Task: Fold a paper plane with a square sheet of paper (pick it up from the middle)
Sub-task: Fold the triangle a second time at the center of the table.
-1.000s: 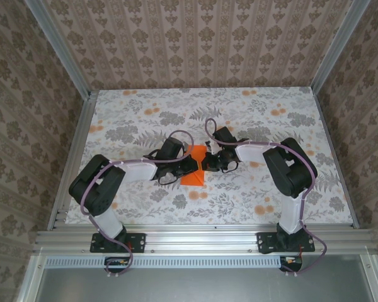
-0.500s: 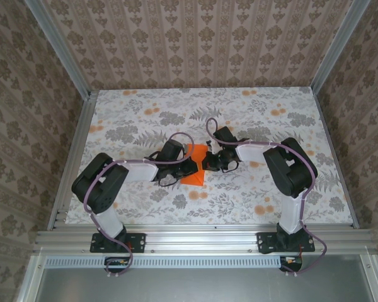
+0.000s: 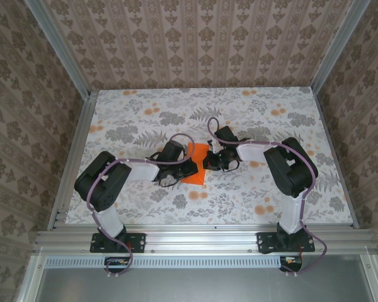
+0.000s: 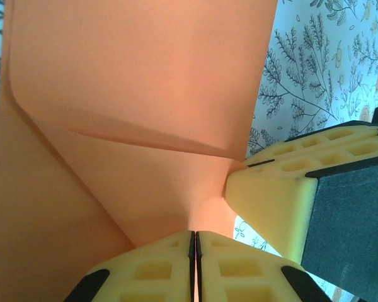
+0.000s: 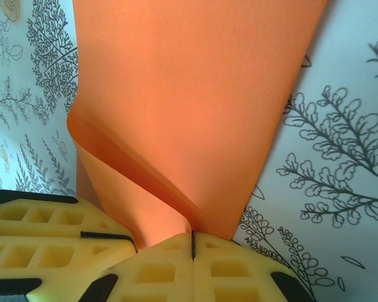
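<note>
From above, the thin bright orange paper sheet [image 3: 197, 168] sits partly folded at the middle of the flower-printed bench [image 3: 252, 189], between the left gripper [image 3: 186, 167] and the right gripper [image 3: 209, 162]. The left wrist view shows the left gripper's yellow pads [image 4: 157, 267] pressed together on the sheet's edge, with one flap lifted. In the right wrist view, the right gripper is likewise clamped on the sheet's curled edge.

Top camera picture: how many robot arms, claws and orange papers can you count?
Robot arms: 2 (left arm, right arm)
Claws: 2 (left claw, right claw)
Orange paper: 1
Total: 5
</note>
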